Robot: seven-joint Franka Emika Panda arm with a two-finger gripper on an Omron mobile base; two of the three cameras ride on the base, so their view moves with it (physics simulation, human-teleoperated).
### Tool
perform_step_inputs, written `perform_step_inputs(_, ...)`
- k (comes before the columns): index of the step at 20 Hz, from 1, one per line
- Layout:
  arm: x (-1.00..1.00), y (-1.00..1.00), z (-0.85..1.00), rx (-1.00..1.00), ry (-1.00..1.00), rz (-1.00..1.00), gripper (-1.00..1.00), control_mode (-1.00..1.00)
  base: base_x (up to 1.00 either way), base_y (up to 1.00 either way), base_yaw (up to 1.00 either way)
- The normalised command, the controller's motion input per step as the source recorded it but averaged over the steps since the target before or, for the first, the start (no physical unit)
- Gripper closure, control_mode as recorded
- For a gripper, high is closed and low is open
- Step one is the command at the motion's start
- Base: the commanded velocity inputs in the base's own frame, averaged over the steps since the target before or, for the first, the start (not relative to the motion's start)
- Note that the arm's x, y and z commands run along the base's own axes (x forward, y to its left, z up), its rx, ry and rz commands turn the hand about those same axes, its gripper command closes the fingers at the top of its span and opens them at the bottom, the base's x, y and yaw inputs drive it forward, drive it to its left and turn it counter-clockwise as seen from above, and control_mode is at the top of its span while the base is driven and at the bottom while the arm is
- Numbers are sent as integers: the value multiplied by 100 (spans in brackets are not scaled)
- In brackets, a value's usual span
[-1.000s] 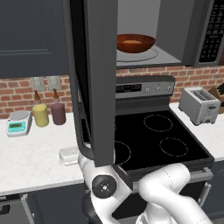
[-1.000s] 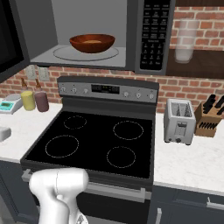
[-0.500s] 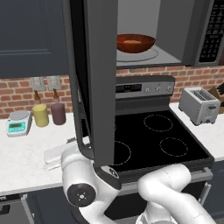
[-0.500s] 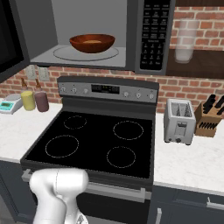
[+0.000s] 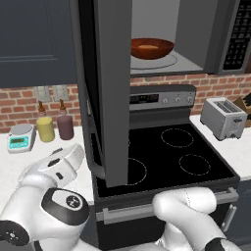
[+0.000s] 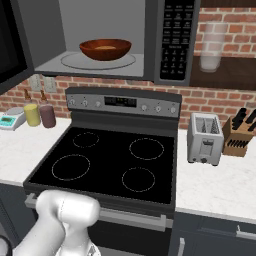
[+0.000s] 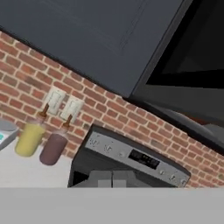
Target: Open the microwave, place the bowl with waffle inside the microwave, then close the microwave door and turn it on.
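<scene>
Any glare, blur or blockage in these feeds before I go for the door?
Left base view: the open microwave door hides part of the stove, no glare. Right base view: sharp, bowl evenly lit on the turntable. Hand view: soft, tilted, the door's window near black.

We see the bowl (image 6: pixel 105 49) on the turntable inside the microwave (image 6: pixel 172 45), up and right of our hand, the microwave door (image 5: pixel 112 88) swung out beside it, stove (image 6: pixel 110 160) below, two bottles (image 7: pixel 41 143) ahead-left on the counter (image 5: pixel 19 169), toaster (image 6: pixel 205 138) far right.
</scene>
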Motion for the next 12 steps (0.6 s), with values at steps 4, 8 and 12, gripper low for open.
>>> perform_step_inputs(4,0,43,0,-36,-26,-29,100,-100,0,0,0)
perform_step_inputs(8,0,20,0,-36,-36,-30,100,-100,0,0,0)
perform_step_inputs(12,-5,0,14,-27,-40,-30,100,-100,0,0,0)
